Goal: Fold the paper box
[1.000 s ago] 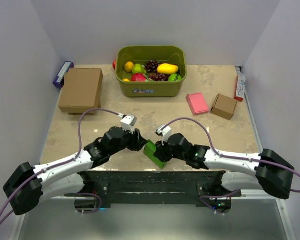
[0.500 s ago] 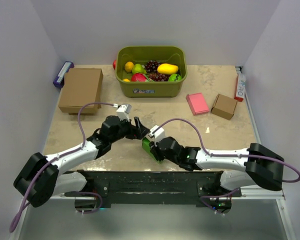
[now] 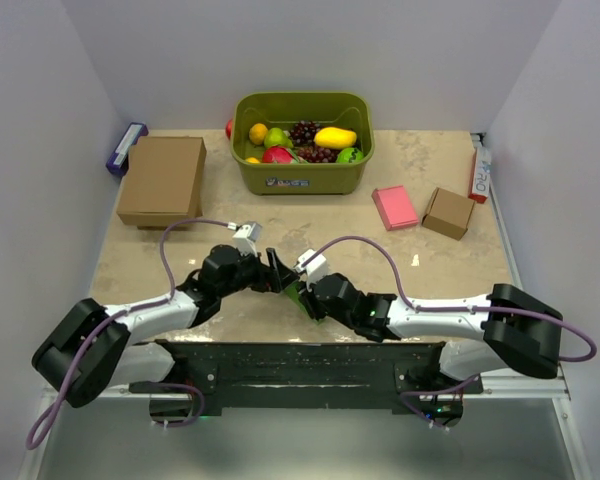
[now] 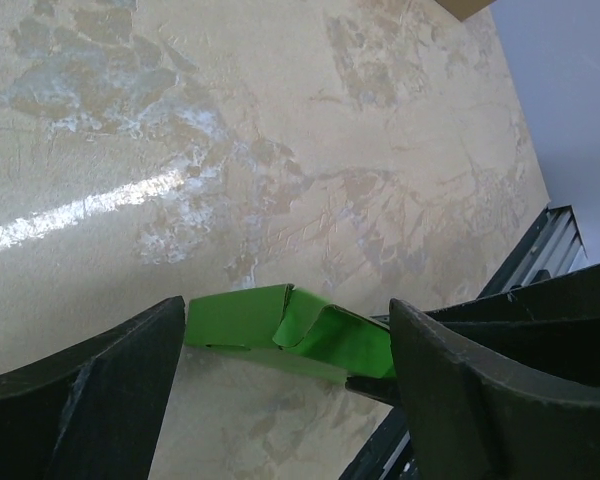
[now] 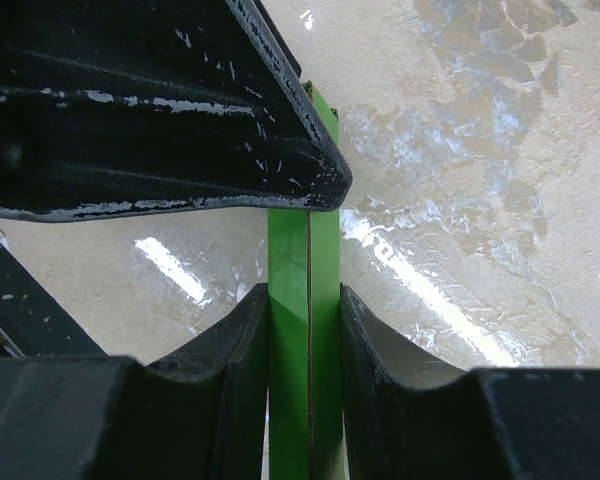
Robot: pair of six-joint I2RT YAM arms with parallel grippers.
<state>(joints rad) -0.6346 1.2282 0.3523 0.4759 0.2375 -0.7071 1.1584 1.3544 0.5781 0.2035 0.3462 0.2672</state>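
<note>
The paper box (image 3: pixel 298 294) is bright green card, folded into a narrow strip, low over the table's near middle. My right gripper (image 5: pixel 305 320) is shut on the paper box (image 5: pixel 305 300), both pads pressed flat against its sides. My left gripper (image 4: pixel 288 345) is open, its dark fingers (image 4: pixel 90 390) standing wide on either side of the paper box (image 4: pixel 280 322), which shows creased flaps between them. In the top view the left gripper (image 3: pixel 276 271) sits just left of the box and the right gripper (image 3: pixel 306 297) just right of it.
An olive basket (image 3: pixel 302 172) of fruit stands at the back middle. A brown cardboard box (image 3: pixel 162 178) lies back left, a pink flat box (image 3: pixel 394 207) and a small brown box (image 3: pixel 448 211) back right. The table's metal front edge (image 3: pixel 300 365) runs below the grippers.
My left gripper has opened wide and let go of the box. My right arm shifted slightly left and away from the front edge, still carrying the box.
</note>
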